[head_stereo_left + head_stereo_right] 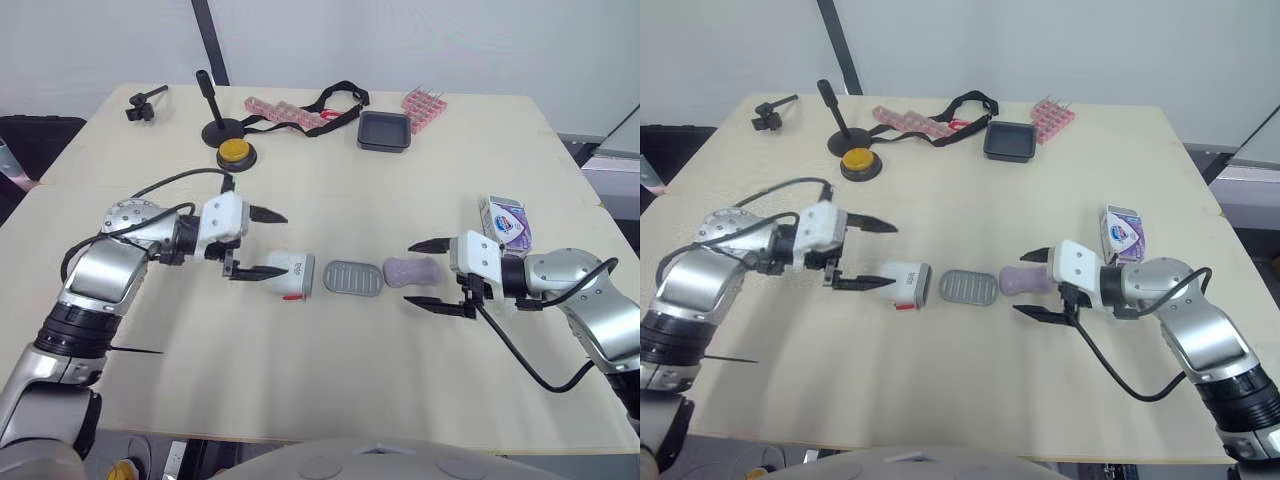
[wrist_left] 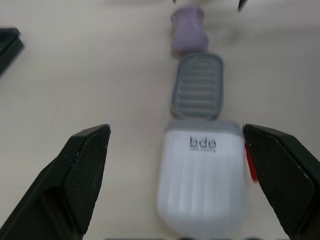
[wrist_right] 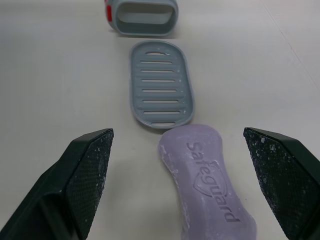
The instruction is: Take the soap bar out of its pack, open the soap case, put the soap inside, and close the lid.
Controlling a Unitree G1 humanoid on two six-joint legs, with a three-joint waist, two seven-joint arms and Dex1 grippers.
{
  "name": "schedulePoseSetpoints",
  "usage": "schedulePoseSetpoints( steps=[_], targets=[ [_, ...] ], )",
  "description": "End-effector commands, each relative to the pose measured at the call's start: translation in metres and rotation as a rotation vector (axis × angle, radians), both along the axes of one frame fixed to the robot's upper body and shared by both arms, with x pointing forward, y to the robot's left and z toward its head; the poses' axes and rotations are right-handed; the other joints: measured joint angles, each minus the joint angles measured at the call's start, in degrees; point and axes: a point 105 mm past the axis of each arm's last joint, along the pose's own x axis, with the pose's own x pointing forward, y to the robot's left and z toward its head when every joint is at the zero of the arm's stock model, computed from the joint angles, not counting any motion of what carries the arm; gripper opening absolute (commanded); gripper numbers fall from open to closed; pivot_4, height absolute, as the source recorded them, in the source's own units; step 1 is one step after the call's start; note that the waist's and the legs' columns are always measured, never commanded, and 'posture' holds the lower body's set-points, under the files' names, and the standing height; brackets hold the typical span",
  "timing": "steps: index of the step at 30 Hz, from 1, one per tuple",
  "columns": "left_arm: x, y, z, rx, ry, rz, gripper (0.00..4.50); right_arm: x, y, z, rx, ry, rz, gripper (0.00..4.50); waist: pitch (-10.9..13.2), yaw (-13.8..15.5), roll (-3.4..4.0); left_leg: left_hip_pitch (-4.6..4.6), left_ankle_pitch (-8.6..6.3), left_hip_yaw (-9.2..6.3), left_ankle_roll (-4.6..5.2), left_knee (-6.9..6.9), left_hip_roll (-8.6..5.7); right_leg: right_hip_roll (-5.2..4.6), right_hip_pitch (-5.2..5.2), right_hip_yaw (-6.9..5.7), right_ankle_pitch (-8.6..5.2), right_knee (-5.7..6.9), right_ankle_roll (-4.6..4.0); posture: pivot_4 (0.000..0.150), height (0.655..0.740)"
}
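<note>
My left gripper [image 1: 275, 246] has its 2 fingers wide apart. The white case shell [image 1: 293, 275] lies between them on the table [image 1: 330, 380], not pinched; I think this is to steady it. Next, the grey tray [image 1: 353, 278] lies flat outside the shell. The purple soap [image 1: 411, 271], already unpacked, lies at the tray's end, between the spread fingers of my right gripper [image 1: 408, 273], ready for grasping. The pack [image 1: 505, 221] rests behind that gripper.

Embossed along the curved lilac soap bar [image 3: 207, 182]: "Safeguard". Printed in dark letters on the white ribbed plastic soap case [image 2: 202, 175]: "bdo", with a smaller line beneath, too blurred to read. Print on the white-and-purple cardboard soap pack [image 1: 507, 222] too small to read.
</note>
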Motion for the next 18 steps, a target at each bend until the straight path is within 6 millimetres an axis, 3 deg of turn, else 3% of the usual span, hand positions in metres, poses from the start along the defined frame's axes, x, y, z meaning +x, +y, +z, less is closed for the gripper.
schedulePoseSetpoints(
  steps=[1,4,10,18],
  targets=[
    [-0.012,-0.003,0.003,-0.117,0.016,-0.018,4.49,0.003,0.002,0.007,-0.030,-0.037,-0.043,4.50,0.0,-0.2,0.02,0.01,0.00,0.00,0.00,-0.01,0.00,0.01,0.01,0.02,0.00,-0.01,0.00,0.150,0.7395],
    [-0.009,-0.004,0.003,-0.229,-0.013,0.015,4.49,0.004,0.005,0.008,-0.061,-0.035,-0.057,4.50,0.0,-0.1,0.02,-0.01,0.00,0.00,-0.01,-0.04,0.01,0.02,0.00,0.01,0.00,-0.04,0.00,0.150,0.7395],
    [-0.009,-0.002,-0.018,-0.164,-0.015,0.006,4.49,0.012,0.004,0.008,-0.203,-0.026,-0.092,4.50,0.0,-0.1,0.02,0.09,0.02,0.00,0.00,-0.01,0.01,0.01,0.03,0.02,0.00,0.00,0.01,0.150,0.7395],
    [-0.009,-0.004,-0.009,-0.208,-0.031,0.010,4.49,0.020,0.000,0.013,-0.330,-0.038,-0.116,4.50,0.0,0.0,0.03,0.12,0.02,0.00,-0.01,-0.05,0.02,0.02,0.02,0.00,0.01,-0.05,0.01,0.150,0.7395]
  ],
)
